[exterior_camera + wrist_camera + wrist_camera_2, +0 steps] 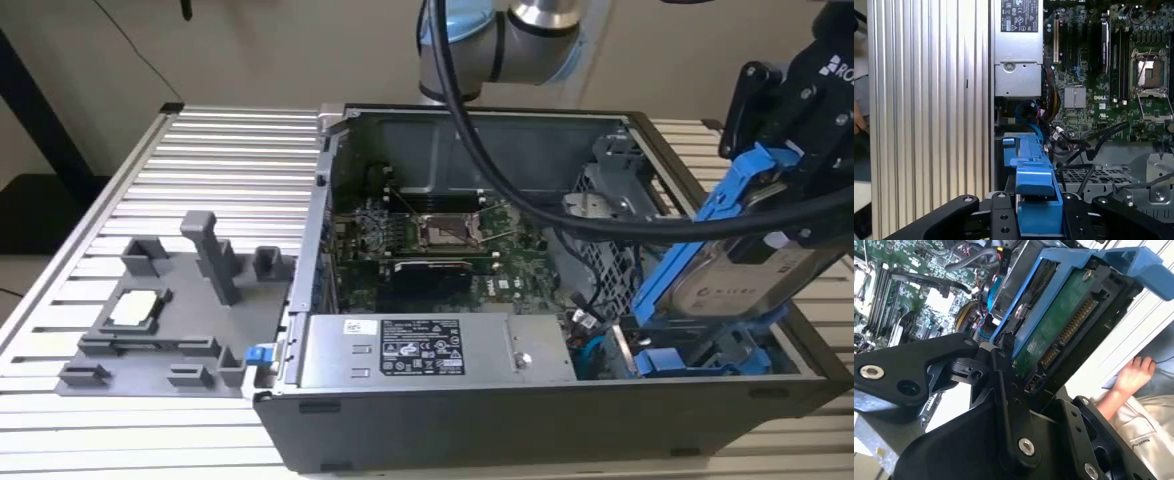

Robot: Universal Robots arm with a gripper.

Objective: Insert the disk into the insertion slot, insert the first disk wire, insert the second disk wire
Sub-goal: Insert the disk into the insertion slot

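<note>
Claw clamped on the disk over the open computer case.
It held the disk tilted, lower end down by the insertion slot at the exterior view's right side of the case; a person's hand lay beyond the ribbed counter.

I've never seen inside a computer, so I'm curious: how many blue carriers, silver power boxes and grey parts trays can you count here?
Blue carriers: 2 (one around the disk, gripped by the hand; a spare carrier low in the case)
Silver power boxes: 1
Grey parts trays: 1
Total: 4
</note>
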